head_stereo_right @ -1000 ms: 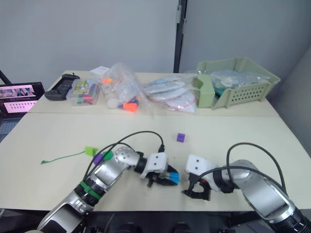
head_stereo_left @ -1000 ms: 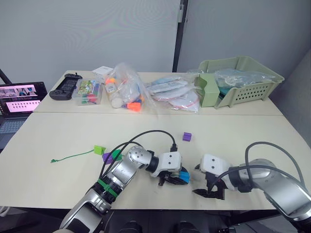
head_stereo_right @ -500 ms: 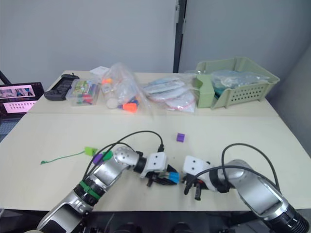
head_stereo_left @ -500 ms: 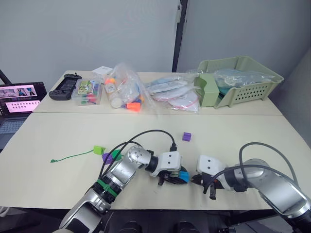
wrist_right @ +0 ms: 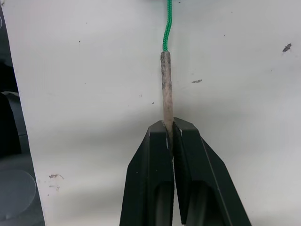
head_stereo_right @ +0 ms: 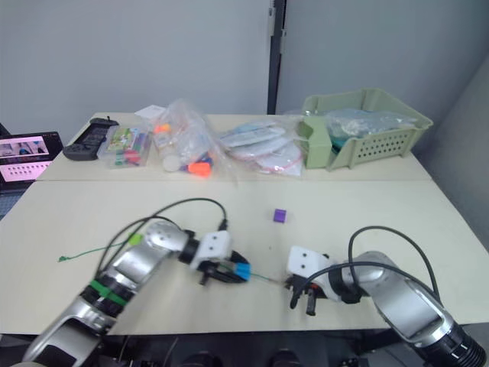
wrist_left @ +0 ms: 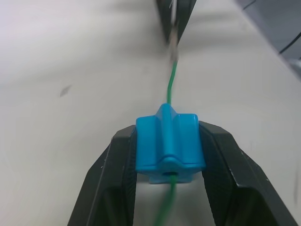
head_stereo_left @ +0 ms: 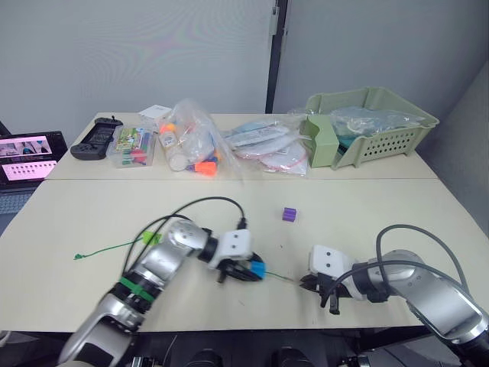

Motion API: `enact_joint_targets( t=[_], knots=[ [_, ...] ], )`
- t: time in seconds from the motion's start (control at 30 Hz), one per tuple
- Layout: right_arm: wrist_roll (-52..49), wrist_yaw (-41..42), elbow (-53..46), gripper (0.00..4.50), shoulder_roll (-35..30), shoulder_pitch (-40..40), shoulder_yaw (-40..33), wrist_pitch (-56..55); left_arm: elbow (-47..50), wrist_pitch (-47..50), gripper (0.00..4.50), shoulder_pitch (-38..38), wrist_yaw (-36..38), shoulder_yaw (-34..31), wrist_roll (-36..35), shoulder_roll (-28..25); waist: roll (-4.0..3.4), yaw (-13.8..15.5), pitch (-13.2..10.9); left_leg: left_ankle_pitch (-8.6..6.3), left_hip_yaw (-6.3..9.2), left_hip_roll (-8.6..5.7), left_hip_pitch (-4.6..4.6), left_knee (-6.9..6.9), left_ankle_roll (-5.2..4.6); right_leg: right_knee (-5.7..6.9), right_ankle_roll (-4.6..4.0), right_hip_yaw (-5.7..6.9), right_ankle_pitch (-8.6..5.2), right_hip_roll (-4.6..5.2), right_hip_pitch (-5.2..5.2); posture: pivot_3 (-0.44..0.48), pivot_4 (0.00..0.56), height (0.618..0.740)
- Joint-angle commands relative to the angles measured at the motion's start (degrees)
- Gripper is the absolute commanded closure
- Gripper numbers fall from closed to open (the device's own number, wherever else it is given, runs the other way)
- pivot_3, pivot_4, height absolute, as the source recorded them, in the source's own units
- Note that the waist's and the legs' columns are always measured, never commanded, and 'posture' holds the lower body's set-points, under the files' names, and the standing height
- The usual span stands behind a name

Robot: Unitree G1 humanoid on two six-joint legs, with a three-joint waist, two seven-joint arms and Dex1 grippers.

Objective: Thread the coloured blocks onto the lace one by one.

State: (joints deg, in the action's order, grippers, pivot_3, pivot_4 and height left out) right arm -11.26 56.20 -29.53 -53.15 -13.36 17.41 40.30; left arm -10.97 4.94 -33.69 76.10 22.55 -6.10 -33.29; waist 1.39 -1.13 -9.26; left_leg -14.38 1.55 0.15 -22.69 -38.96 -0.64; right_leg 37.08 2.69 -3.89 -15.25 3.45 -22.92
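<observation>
At the table's front edge: blue block (wrist_left: 169,146) is on the lace (wrist_left: 171,84).
Left gripper (wrist_left: 169,155) pinches it, right gripper (wrist_right: 168,134) pinches the tip (wrist_right: 165,84); purple block (head_stereo_left: 289,215) waits.

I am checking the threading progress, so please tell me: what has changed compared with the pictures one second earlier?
The left end effector, shut on the blue block, drew it leftward, baring green lace between the two end effectors. The right end effector closed on the lace's pale tip. The lone purple block and the lace's far end did not move.
</observation>
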Motion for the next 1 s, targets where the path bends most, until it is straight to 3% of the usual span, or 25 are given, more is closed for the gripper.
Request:
enact_joint_targets(
  t=[0.03,0.37,0.6,0.67,0.87,1.0],
  knots=[
    [0.8,0.5,0.0,4.5,0.2,-1.4,0.1,-1.7,-6.2,-4.6,3.12,-0.3,2.3,-2.3,1.7,-4.7,0.0,0.1,0.0,0.0,-0.02,0.0,0.0,-0.01,0.0,0.0,0.0,0.0,0.0,0.01,0.0,0.0,0.15,0.74],
    [2.3,1.4,2.7,4.5,1.8,-3.9,2.1,-3.2,-20.8,-16.8,3.12,-0.4,8.3,-6.0,3.5,-16.8,-0.02,-1.1,0.0,0.0,-0.16,0.23,0.03,0.01,0.0,0.08,-0.12,0.0,0.03,-0.13,-0.12,0.0,0.15,0.74],
    [2.6,1.8,3.4,4.5,2.5,-4.7,2.5,-3.7,-22.6,-17.6,3.12,-0.9,8.8,-8.0,1.5,-15.8,-0.04,-1.4,0.0,0.0,-0.26,0.35,0.16,0.09,0.0,0.14,-0.16,0.01,0.03,-0.17,-0.12,0.0,0.15,0.74],
    [2.6,1.9,3.4,4.5,2.8,-5.0,2.6,-3.6,-22.1,-16.7,2.09,-1.1,9.6,-9.0,-0.1,-15.1,-0.04,-1.3,0.0,0.0,-0.29,0.38,0.16,0.09,0.0,0.14,-0.16,0.01,0.03,-0.15,-0.12,0.0,0.15,0.74],
    [2.5,2.2,2.9,4.5,3.2,-5.4,2.7,-2.9,-14.0,-9.9,0.22,-1.7,11.8,-11.0,-5.2,-12.8,-0.03,-1.1,0.0,0.0,-0.23,0.37,-0.17,-0.01,0.0,0.16,-0.17,0.01,0.04,-0.14,-0.34,0.0,0.15,0.74],
    [2.4,2.4,2.6,4.5,3.7,-6.5,3.2,-1.7,-1.4,-0.4,0.22,0.2,12.0,-10.5,-10.1,-10.1,-0.03,-0.9,0.0,0.0,-0.18,0.31,-0.27,-0.02,0.0,0.15,-0.16,0.02,0.05,-0.05,-0.34,0.0,0.15,0.74]
  ],
)
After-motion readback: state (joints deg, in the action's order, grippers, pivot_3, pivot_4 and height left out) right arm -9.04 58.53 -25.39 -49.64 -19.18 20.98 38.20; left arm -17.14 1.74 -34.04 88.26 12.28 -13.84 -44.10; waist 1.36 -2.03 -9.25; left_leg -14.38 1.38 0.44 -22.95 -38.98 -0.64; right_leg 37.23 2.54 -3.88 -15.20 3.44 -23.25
